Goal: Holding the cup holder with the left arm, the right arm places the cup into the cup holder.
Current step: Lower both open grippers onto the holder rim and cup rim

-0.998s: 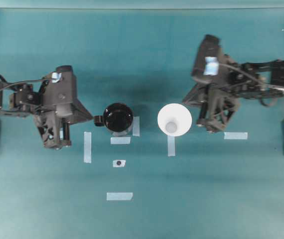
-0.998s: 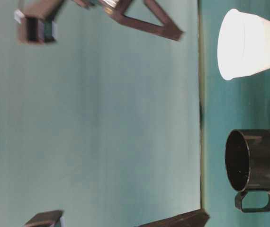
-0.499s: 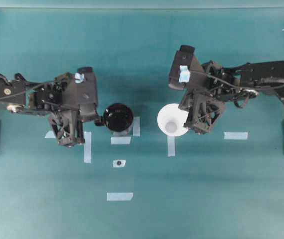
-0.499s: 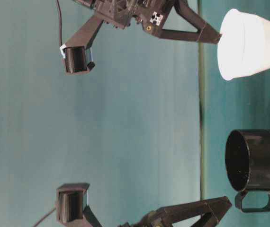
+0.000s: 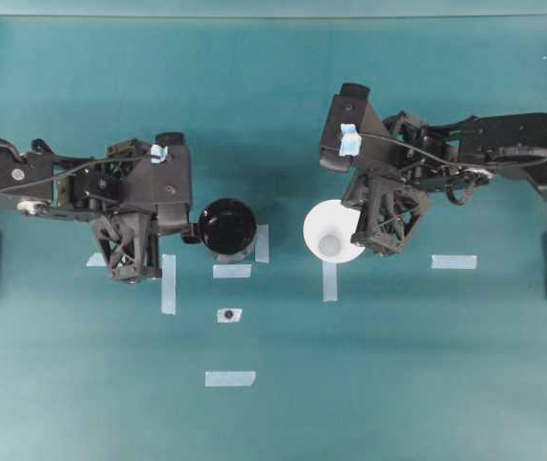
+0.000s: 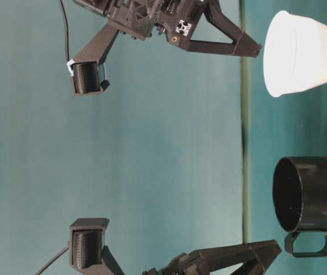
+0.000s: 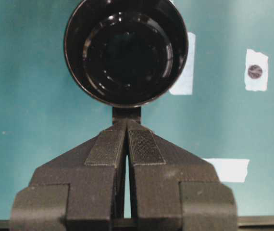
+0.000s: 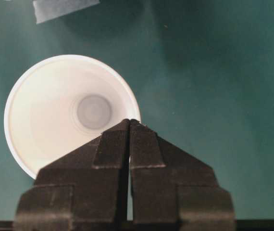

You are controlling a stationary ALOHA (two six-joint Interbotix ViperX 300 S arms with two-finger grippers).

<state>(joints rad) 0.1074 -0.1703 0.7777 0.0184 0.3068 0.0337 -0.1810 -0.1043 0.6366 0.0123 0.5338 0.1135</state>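
The glossy black cup holder (image 5: 227, 229) stands upright on the teal table, its small side tab (image 7: 126, 113) pointing left toward my left gripper (image 5: 131, 274). That gripper (image 7: 127, 120) is shut and empty; its tips hover just short of the tab at about rim height (image 6: 275, 249). The white cup (image 5: 326, 230) stands upright, mouth up, to the holder's right. My right gripper (image 5: 386, 248) is shut and empty, and its tips (image 8: 129, 120) hang just above the cup's right rim (image 6: 257, 50). From the side, the cup (image 6: 307, 54) and the holder (image 6: 312, 195) stand apart.
Pale tape strips lie on the teal cloth: one left of the holder (image 5: 168, 283), one below it (image 5: 232, 271), one under the cup (image 5: 329, 280), one at right (image 5: 454, 261), one nearer the front (image 5: 230, 378). A small tape piece carries a dark dot (image 5: 228, 314).
Both arms have swung in toward the middle and lowered: the left gripper now sits beside the holder's tab, the right over the cup's rim. Cup and holder have not moved.
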